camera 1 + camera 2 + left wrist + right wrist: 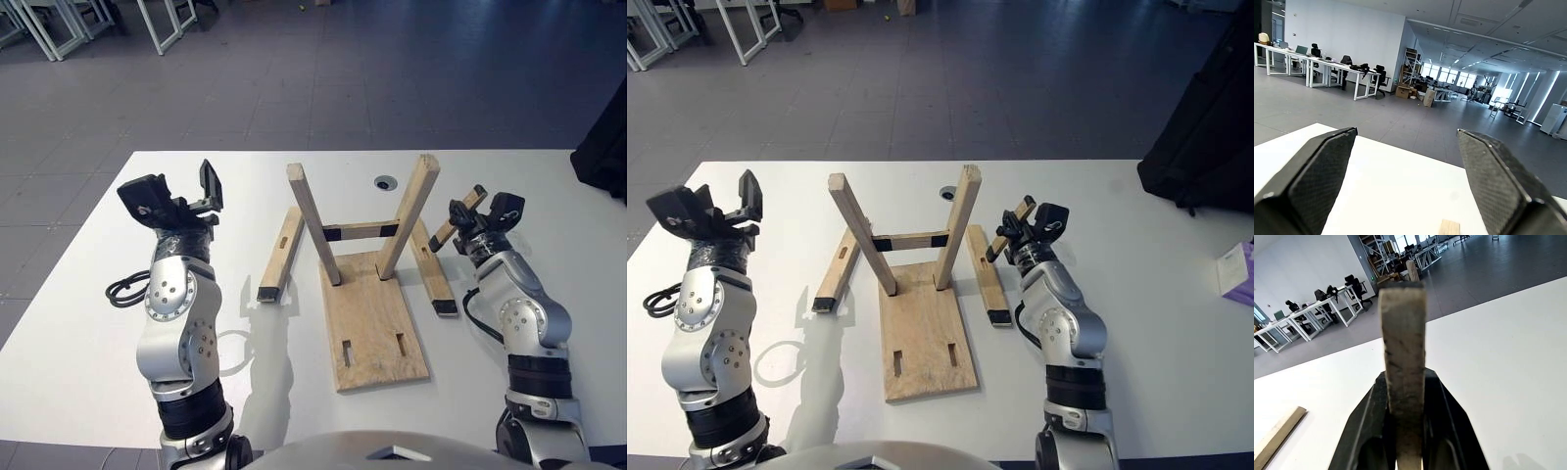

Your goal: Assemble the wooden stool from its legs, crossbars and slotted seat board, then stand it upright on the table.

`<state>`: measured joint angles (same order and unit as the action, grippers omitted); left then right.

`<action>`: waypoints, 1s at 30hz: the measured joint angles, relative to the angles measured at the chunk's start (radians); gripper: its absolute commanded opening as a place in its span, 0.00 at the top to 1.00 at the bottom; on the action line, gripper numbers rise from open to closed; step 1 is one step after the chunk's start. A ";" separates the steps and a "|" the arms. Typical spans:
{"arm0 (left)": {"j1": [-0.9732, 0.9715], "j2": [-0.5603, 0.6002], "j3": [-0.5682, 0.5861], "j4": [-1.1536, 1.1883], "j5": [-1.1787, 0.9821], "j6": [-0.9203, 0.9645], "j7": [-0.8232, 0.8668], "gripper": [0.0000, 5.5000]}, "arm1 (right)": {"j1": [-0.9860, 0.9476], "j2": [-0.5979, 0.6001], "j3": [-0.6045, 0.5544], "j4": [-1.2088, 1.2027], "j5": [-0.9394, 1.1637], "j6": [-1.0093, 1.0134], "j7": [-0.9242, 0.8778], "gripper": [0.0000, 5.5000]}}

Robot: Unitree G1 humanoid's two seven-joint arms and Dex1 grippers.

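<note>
The slotted seat board (377,338) lies flat mid-table. Two legs (313,220) (407,215) stand in its far slots, leaning apart and joined by a crossbar (361,231). One loose leg (282,253) lies on the table left of the board, another (433,269) lies right of it. My right gripper (473,220) is shut on a short crossbar (1403,347), held tilted in the air to the right of the right loose leg's far end. My left gripper (181,196) is raised at the left of the table, open and holding nothing, its pads (1312,186) wide apart.
A black cable (127,289) loops out from my left arm. A round grommet hole (385,182) sits behind the standing legs. A black bag (1215,108) stands off the right side, and a purple box (1239,269) sits at the right table edge.
</note>
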<state>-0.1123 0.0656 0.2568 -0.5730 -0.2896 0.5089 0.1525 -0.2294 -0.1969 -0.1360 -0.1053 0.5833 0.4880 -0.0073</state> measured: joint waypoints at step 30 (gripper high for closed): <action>-0.001 -0.011 -0.018 0.012 -0.002 0.003 -0.010 0.32 | -0.023 0.042 0.078 0.216 -0.319 -0.223 0.118 0.93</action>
<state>-0.1138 0.0547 0.2390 -0.5611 -0.2912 0.5116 0.1428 -0.2522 -0.1549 -0.0578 0.1110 0.2644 0.2653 0.1112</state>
